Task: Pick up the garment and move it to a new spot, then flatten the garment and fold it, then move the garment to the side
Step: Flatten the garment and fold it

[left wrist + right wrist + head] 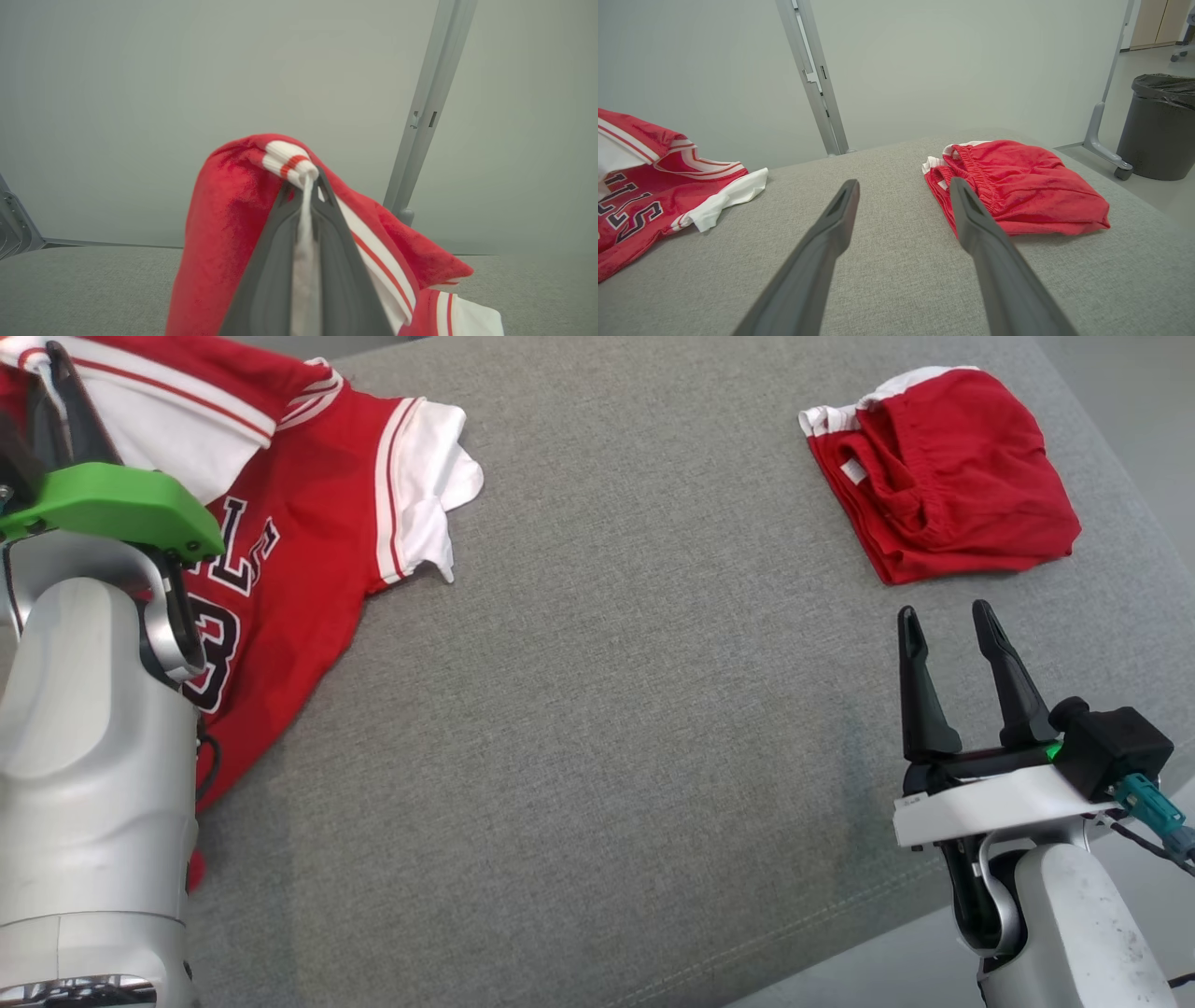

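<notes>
Our left gripper (306,178) is pressed together on the jersey (308,513), pinching the striped white trim (287,161) at one edge. White cloth runs down between the two fingers, and red cloth drapes over both sides of them. The pinched edge is raised off the cushion (597,728), while the rest of the jersey trails on it.

In the head view the jersey sits at the far left. Its long axis runs from the raised edge at the top left corner down toward us, with the lettered front passing under our left forearm (93,756). A white sleeve sticks out to the right onto bare cushion.

Our right gripper (945,616) hangs near the front right, fingers spread, holding nothing. It is well apart from the jersey and much nearer the shorts (943,476), which lie bunched and folded just beyond its tips at the far right.

We judge this to be the pick-up-and-move step. The open stretch of cushion lies to the right of the jersey, between it and the shorts, so the carry would go rightward. The left arm has the cloth and is the nearer one. The right would have to cross the whole bare stretch to catch a second edge for flattening.
</notes>
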Motion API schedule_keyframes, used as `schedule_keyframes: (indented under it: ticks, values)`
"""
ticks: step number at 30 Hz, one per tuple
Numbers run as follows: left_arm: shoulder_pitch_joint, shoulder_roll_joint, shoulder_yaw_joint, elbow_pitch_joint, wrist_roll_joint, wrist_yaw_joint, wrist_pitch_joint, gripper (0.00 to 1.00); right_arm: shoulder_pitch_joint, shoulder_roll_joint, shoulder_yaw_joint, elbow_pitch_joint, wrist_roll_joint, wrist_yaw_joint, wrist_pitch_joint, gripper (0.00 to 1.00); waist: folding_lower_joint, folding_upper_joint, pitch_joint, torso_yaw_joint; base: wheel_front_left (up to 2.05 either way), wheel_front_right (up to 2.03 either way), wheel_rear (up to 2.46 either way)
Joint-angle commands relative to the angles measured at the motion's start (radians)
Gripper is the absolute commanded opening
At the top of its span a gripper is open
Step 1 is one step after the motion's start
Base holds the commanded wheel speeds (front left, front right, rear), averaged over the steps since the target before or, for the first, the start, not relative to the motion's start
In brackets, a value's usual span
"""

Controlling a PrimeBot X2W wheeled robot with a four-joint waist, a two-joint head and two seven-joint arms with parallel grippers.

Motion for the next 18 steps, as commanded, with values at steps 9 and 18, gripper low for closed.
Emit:
schedule_keyframes:
  ticks: [9,18]
  values:
    - [0.028,-0.015,0.095,0.06,0.053,0.068,0.0,1.0,-0.02,-0.003,-0.004,-0.006,-0.002,0.0,-0.003,1.0,0.0,0.0,0.05,-0.022,0.0,0.0,0.0]
    - [0.079,-0.068,0.117,-0.016,0.109,0.019,0.0,1.0,-0.011,-0.003,-0.01,0.003,-0.019,0.0,-0.003,1.0,0.0,0.0,0.004,0.04,0.0,0.0,0.0]
